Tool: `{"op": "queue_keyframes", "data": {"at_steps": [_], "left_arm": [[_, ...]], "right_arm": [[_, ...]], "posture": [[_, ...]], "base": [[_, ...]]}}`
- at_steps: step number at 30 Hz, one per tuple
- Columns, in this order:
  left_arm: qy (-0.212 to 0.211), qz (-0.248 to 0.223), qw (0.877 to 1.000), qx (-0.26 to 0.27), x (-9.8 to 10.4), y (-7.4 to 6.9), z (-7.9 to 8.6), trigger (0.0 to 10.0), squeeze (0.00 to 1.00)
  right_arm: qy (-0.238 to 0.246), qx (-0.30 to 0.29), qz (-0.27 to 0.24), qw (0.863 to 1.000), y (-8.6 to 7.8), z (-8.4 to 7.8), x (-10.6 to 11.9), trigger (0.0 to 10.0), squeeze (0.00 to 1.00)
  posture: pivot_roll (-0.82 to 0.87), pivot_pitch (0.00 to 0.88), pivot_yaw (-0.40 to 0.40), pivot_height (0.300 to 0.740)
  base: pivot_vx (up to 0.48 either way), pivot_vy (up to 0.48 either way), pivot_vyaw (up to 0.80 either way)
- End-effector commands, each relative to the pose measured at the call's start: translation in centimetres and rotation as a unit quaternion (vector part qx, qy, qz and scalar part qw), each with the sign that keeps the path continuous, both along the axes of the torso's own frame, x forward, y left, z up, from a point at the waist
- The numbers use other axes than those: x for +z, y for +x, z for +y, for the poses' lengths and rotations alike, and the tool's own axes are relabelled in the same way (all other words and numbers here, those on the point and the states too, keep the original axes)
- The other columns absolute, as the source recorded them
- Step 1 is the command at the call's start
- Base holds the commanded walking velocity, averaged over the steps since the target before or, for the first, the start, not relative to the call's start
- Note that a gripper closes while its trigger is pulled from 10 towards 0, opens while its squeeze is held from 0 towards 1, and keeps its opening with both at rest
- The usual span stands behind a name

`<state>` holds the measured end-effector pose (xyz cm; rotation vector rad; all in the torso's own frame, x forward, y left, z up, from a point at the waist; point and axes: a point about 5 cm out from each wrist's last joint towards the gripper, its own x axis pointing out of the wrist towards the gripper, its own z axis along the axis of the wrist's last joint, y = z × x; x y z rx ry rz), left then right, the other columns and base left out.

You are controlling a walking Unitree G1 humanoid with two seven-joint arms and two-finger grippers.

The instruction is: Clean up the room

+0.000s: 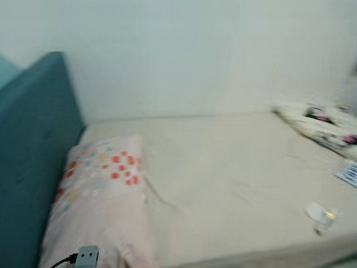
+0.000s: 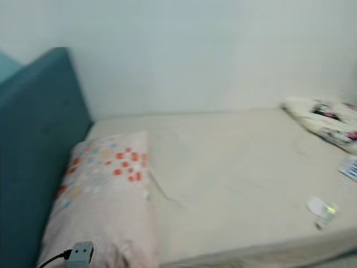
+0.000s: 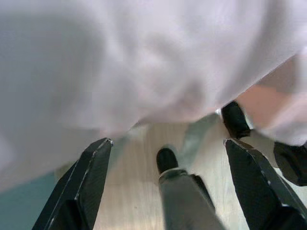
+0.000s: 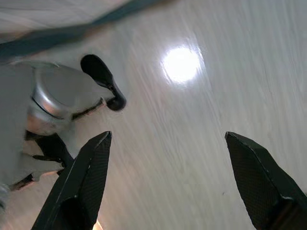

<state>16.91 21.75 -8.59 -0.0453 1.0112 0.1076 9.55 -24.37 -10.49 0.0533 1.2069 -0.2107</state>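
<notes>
I am looking down at a big bed (image 1: 234, 184) with a pale sheet. It sits against a white wall (image 1: 195, 56), and a blue-green headboard (image 1: 33, 156) stands at my left. The picture is blurry, so I think the robot is walking or turning.

A long pillow (image 1: 103, 195) with red and orange squares lies beside the headboard. A small grey plug with a black wire (image 1: 83, 257) is part of the robot, in front of the pillow's near end. At the far right there is a bunched-up flowery cloth (image 2: 326, 120). Near the front right edge of the bed lies a small clear thing (image 1: 321, 215), maybe a wrapper or a little bottle; I cannot tell which. Just behind it sits a striped packet (image 1: 348, 174), cut off by the edge of the picture. These are the bits to tidy up.

Both arms hang low. The left gripper (image 3: 168, 148) has its jaws spread wide and holds nothing, with white cloth close in front of it. The right gripper (image 4: 168, 143) is also wide open and empty, pointing at the shiny wood floor (image 4: 192, 120).

What could go wrong? The left jaws could snag the hanging cloth as the robot steps. The small things lie near the bed's edge, so a clumsy reach could knock them off. The wire could catch and pull.
</notes>
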Motion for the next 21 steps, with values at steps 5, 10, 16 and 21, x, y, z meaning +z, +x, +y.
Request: {"op": "queue_keyframes", "data": {"at_steps": [5, 10, 16, 21], "left_arm": [[0.005, 0.015, 1.0, 0.0, -0.22, -0.67, 0.43, 10.0, 0.0], [0.005, 0.015, 1.0, 0.0, -0.22, -0.61, 0.36, 10.0, 0.0], [0.007, 0.016, 1.0, 0.001, -0.22, -0.64, 0.41, 10.0, 0.0], [0.008, 0.016, 1.0, 0.0, -0.21, -0.61, 0.42, 10.0, 0.0]], "right_arm": [[0.009, 0.003, -0.011, 1.0, 1.04, 0.2, 0.21, 10.0, 0.0], [0.01, 0.008, -0.01, 1.0, 1.24, 0.25, 0.25, 10.0, 0.0], [0.005, 0.022, -0.011, 1.0, 1.22, 0.35, 0.22, 10.0, 0.0], [0.007, 0.027, -0.008, 1.0, 1.08, 0.44, 0.17, 10.0, 0.0]], "posture": [[-0.07, 0.0, -0.037, 0.737], [-0.07, 0.0, -0.037, 0.737], [-0.07, 0.0, -0.037, 0.737], [-0.07, 0.0, -0.037, 0.737]], "base": [[0.0, -0.48, -0.54], [0.0, -0.48, 0.0], [0.0, -0.48, 0.0], [0.0, -0.48, 0.0]]}}
